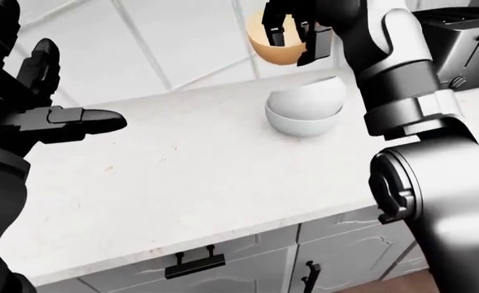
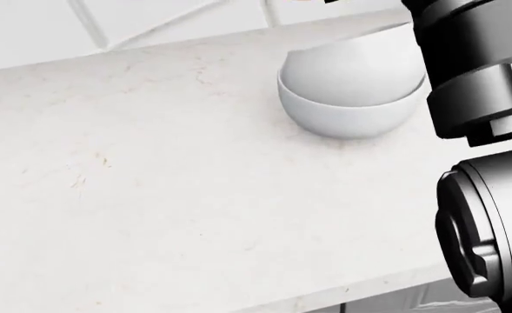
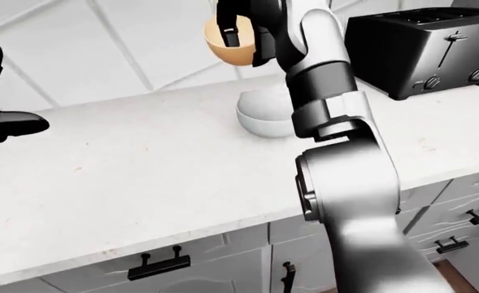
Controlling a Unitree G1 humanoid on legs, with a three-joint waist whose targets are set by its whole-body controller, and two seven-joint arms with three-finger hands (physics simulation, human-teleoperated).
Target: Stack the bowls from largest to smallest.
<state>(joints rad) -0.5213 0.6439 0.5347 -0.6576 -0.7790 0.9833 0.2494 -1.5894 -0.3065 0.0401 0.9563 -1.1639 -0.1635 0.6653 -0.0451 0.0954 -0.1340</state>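
Tan bowl (image 1: 276, 50) clamped in my right hand (image 1: 298, 30), top centre of frame, directly above white nested bowls (image 1: 304, 110) on tabletop (image 1: 182, 177). Left hand (image 1: 35, 116) spread open, far left, empty.

A pale, marble-like worktop (image 1: 190, 177) is stretching across the left-eye view, its surface carrying faint brownish flecks and thin veins. Behind it a white wall (image 1: 174, 43) of large tiles is rising, the grey grout lines running at slants rather than square. Below the worktop's edge, light grey cabinet fronts (image 3: 223, 256) are showing, each bearing dark bar handles (image 3: 159, 264); a further pair of handles is sitting at the lower right of the right-eye view. A black toaster (image 3: 422, 49) is standing on the worktop at the upper right, against the wall. Soft, even light is falling over everything, casting only weak shadows. A sliver of brownish floor (image 1: 402, 284) is peeking below the cabinets.
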